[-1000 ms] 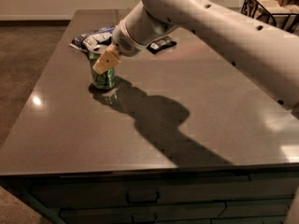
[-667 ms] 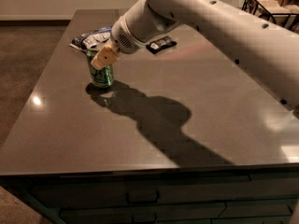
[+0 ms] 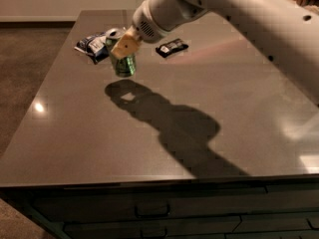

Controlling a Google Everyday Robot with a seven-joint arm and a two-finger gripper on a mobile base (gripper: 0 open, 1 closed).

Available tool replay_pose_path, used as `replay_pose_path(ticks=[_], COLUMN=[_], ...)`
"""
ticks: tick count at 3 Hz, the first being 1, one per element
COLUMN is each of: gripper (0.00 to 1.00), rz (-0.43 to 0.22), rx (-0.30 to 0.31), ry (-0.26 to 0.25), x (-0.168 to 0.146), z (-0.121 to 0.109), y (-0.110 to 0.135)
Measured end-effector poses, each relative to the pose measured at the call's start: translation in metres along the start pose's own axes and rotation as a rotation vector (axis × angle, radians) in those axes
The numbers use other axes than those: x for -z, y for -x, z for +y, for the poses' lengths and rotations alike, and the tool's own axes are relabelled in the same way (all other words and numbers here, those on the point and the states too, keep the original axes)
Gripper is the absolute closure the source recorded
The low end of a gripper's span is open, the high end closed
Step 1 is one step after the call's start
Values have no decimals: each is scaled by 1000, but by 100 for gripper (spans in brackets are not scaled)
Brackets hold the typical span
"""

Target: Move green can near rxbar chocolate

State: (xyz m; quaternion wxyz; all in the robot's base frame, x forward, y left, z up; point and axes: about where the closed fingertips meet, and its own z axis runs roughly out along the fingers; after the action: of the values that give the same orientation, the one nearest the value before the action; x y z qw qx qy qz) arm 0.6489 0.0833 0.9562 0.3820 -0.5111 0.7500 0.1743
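Note:
The green can (image 3: pixel 124 65) hangs upright in the air above the grey table (image 3: pixel 234 108), with its shadow on the tabletop below it. My gripper (image 3: pixel 122 45) is shut on the can's upper part, one tan fingertip (image 3: pixel 125 46) across its front. The rxbar chocolate (image 3: pixel 172 47), a flat black bar with a white label patch, lies on the table to the right of the can and a little farther back, apart from it.
A crinkled blue-and-white snack bag (image 3: pixel 92 44) lies at the back left, just behind the can. My white arm reaches in from the upper right. Drawers run along the table's front. Carpet floor lies to the left.
The can has left the tabletop and now hangs above it in my gripper. It has shifted slightly toward the black bar.

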Motion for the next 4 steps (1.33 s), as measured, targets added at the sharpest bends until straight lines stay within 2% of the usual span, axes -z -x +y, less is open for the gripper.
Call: replay_pose_path(ticks=[1, 2, 3, 4], gripper=[100, 100, 100, 100], rz=[51, 89, 100, 70], rx=[-58, -147, -251, -331], ry=[-164, -252, -288, -295], x=[33, 56, 62, 59], z=[-46, -86, -120, -145], y=[-25, -61, -97, -116])
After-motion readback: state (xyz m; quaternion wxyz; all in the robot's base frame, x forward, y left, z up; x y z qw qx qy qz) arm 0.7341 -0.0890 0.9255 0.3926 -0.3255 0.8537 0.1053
